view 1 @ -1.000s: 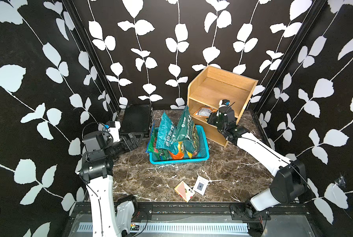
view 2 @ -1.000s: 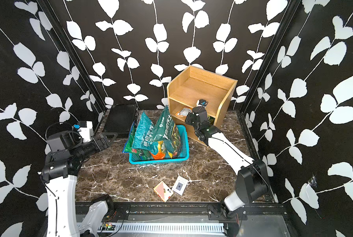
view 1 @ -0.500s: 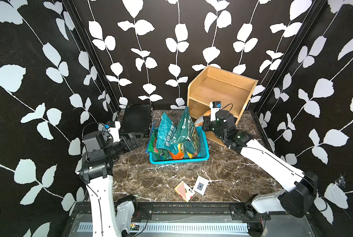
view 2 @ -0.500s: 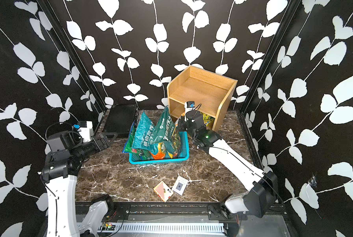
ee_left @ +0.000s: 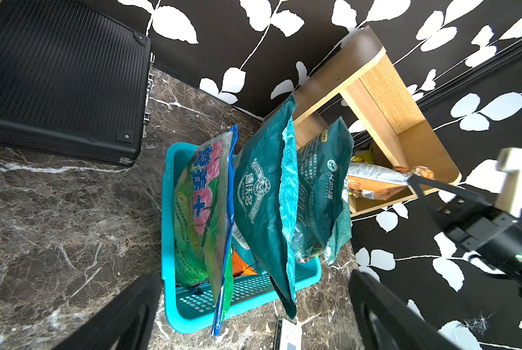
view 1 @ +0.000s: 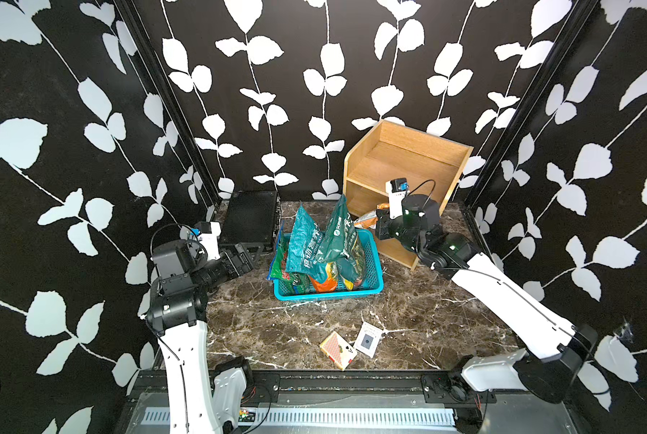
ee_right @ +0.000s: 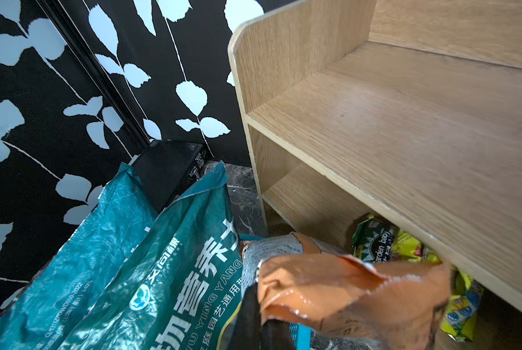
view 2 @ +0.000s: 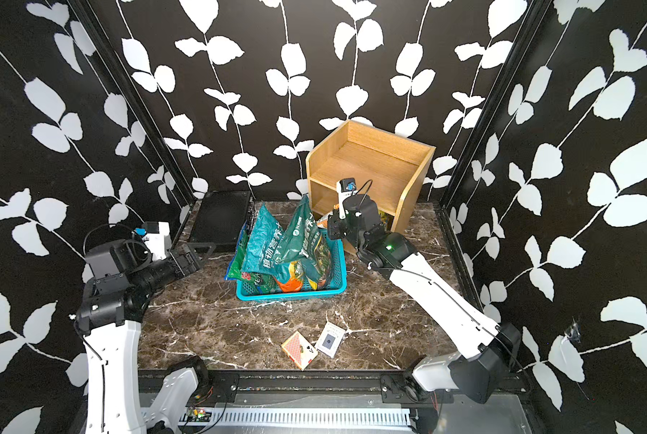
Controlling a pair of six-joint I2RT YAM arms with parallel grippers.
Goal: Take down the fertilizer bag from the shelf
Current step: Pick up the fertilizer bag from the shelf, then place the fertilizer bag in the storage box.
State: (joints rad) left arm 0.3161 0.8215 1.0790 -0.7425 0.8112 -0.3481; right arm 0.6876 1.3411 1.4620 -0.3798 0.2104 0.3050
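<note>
The fertilizer bag, orange and grey, is off the shelf. It is held in the air just in front of the lower opening of the shelf. Its long axis lies nearly level. The torn orange end is on the side of the shelf, and the grey printed end points toward the basket. In the right wrist view the bag is over the corner of the basket that is nearest the shelf.

The turquoise basket stands on the worktop, just beside the shelf. It holds several bags standing on end: a teal bag, a second teal bag and a green and pink bag. In the lowest tier of the shelf lie yellow-green packets.

The right hand is clenched on the orange end of the fertilizer bag. The left hand is released, its fingers wide apart, and it holds nothing. It hovers near the black case, on the side of the basket away from the shelf.
</note>
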